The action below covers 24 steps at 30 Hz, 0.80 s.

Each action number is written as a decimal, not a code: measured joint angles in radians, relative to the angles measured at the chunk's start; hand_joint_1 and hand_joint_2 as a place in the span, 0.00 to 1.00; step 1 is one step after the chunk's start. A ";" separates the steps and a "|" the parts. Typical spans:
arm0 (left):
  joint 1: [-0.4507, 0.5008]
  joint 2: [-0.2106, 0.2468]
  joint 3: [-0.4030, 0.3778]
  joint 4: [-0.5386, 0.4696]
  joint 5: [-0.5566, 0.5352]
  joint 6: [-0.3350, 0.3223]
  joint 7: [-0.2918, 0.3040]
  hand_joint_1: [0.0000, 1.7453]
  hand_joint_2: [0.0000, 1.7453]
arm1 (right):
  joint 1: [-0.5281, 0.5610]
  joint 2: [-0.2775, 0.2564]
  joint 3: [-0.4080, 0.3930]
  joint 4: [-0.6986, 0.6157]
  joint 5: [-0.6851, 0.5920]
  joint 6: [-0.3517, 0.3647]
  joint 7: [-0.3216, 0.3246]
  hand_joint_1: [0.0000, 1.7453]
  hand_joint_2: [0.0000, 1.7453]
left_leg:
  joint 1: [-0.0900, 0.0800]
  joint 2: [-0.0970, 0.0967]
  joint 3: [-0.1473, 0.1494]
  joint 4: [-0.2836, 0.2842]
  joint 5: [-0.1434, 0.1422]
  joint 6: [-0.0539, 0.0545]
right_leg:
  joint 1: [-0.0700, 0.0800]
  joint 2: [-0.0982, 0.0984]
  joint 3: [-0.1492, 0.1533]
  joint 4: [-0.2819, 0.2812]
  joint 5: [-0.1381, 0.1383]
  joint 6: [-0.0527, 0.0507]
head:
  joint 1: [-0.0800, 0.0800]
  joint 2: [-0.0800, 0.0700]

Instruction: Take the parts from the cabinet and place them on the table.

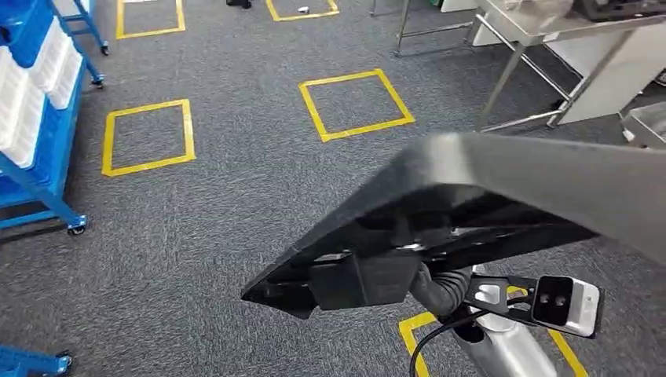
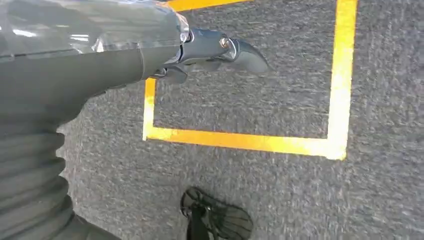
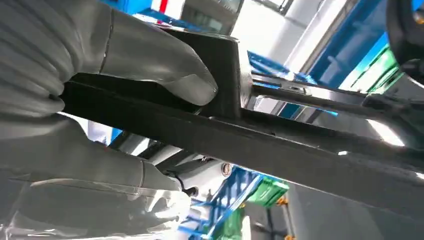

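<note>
A large flat black part [image 1: 503, 184] with a blocky bracket on its underside hangs tilted over the carpet in the head view. My right hand [image 1: 442, 289] grips it from below, near its lower edge. In the right wrist view the thick grey thumb [image 3: 160, 65] presses on the part's black rim [image 3: 280, 150], and the other fingers wrap beneath it. My left hand [image 2: 210, 50] hangs over the floor and holds nothing, with a dark finger stretched out. The blue cabinet [image 1: 35, 118] with white bins stands at the far left.
A metal table [image 1: 542, 27] on thin legs stands at the back right, with a grey tray [image 1: 648, 122] beside it. Yellow taped squares [image 1: 355, 104] mark the grey carpet. Another blue frame [image 1: 27, 363] sits at the lower left corner.
</note>
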 joint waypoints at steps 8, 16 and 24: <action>-0.006 -0.007 0.000 0.001 0.000 0.001 0.000 0.00 1.00 | -0.009 -0.003 0.021 -0.004 0.000 -0.010 0.018 1.00 1.00 | -0.003 0.025 0.019 0.012 -0.032 -0.036 | 0.015 -0.017 0.098 -0.199 0.052 -0.047 | 0.000 0.000; 0.000 -0.009 -0.003 0.002 -0.012 -0.003 -0.005 0.00 1.00 | -0.015 -0.003 0.056 -0.002 -0.010 -0.060 0.043 1.00 1.00 | 0.002 -0.055 -0.062 0.104 -0.003 -0.040 | 0.011 0.081 0.102 -0.186 0.046 -0.048 | 0.000 0.000; -0.006 -0.016 -0.006 0.002 -0.001 0.031 -0.022 0.00 1.00 | -0.019 -0.005 0.071 -0.001 -0.016 -0.076 0.037 1.00 1.00 | 0.004 -0.064 -0.020 0.001 0.019 -0.001 | 0.009 0.040 0.057 -0.114 0.001 -0.005 | 0.000 0.000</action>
